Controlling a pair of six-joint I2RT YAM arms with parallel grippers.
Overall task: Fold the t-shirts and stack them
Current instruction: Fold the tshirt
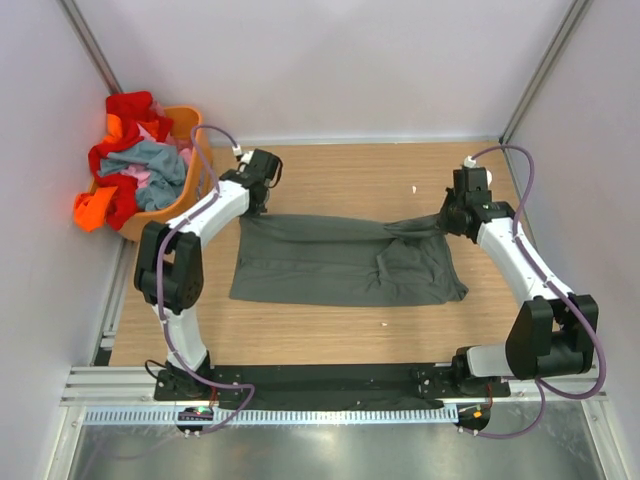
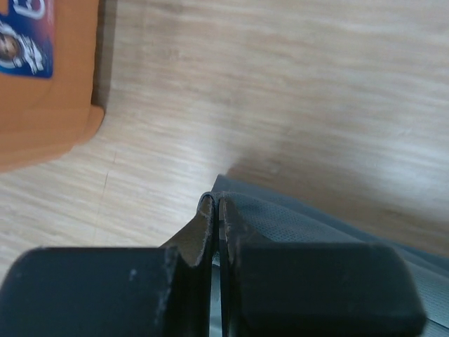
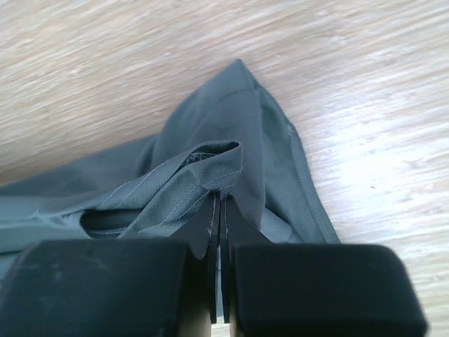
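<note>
1. Grip: left gripper (image 2: pixel 216 203) clenched on dark grey t-shirt (image 1: pixel 340 262) at its 10 o'clock corner; right gripper (image 3: pixel 219 200) likewise at 2 o'clock.
2. Garment lies spread on table (image 1: pixel 330 340); far corners pinched, probably to fold evenly toward 6 o'clock.

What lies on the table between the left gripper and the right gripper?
The dark grey t-shirt spans that stretch, its far edge pinched by the left gripper and the right gripper; the top external view shows it.
</note>
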